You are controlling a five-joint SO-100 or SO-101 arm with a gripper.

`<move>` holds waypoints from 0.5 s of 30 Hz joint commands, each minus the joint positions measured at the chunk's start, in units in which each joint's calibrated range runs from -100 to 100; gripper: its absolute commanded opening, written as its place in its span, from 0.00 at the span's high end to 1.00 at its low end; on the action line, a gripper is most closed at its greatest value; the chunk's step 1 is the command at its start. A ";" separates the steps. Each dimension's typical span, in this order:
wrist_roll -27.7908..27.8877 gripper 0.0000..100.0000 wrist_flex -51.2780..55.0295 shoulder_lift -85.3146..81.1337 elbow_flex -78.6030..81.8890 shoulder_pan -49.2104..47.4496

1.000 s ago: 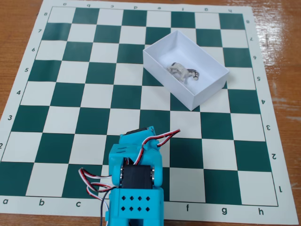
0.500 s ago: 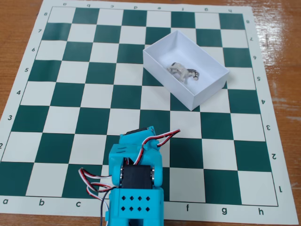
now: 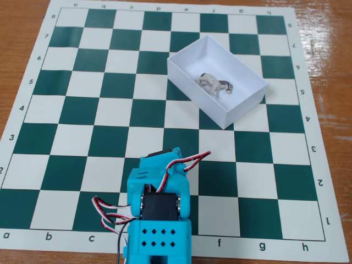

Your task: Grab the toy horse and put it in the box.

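Note:
The toy horse (image 3: 216, 84), a tiny grey-and-white figurine with darker head markings, lies on its side inside the white open-topped box (image 3: 242, 107). The box stands on the right half of the chessboard, at an angle to the squares. The teal arm (image 3: 159, 187) is folded up at the bottom middle of the fixed view, well away from the box. Its body hides the gripper's fingers, so I cannot see them.
The green-and-white chessboard mat (image 3: 77, 110) covers most of a wooden table (image 3: 330, 49). Red, white and black cables (image 3: 110, 212) loop out at the arm's left side and near its top.

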 commanded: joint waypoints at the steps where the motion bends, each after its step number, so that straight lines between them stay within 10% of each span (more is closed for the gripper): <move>1: 0.28 1.00 0.22 -0.32 0.36 0.01; 15: 0.32 1.00 0.22 -0.32 0.36 0.01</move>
